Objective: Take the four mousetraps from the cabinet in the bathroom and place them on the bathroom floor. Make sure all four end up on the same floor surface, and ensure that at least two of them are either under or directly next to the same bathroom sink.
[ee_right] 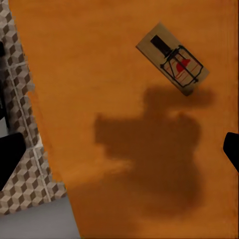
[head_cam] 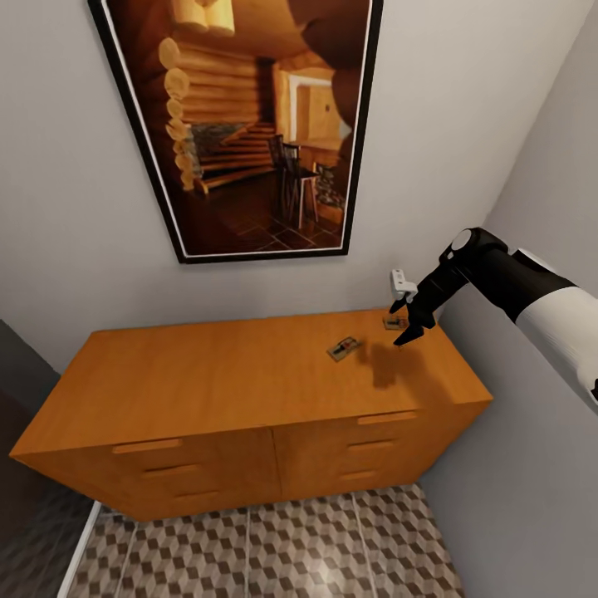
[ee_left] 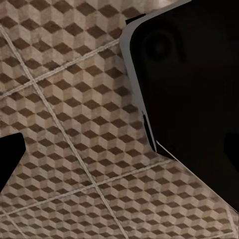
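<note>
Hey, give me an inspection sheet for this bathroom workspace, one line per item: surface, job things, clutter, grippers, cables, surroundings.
Surface: the cabinet top is orange-brown wood, drawers shut.
Job things: two mousetraps on the cabinet top, the nearer mousetrap out on the wood and the far mousetrap by the wall, partly hidden behind the right gripper.
Clutter: nothing seen.
Grippers: the right gripper hangs above the cabinet's right end, open, holding nothing; the left gripper is over the bathroom floor, state unclear.
Cables: nothing seen.
Surroundings: a framed picture on the wall above, cube-patterned tiles in front.
</note>
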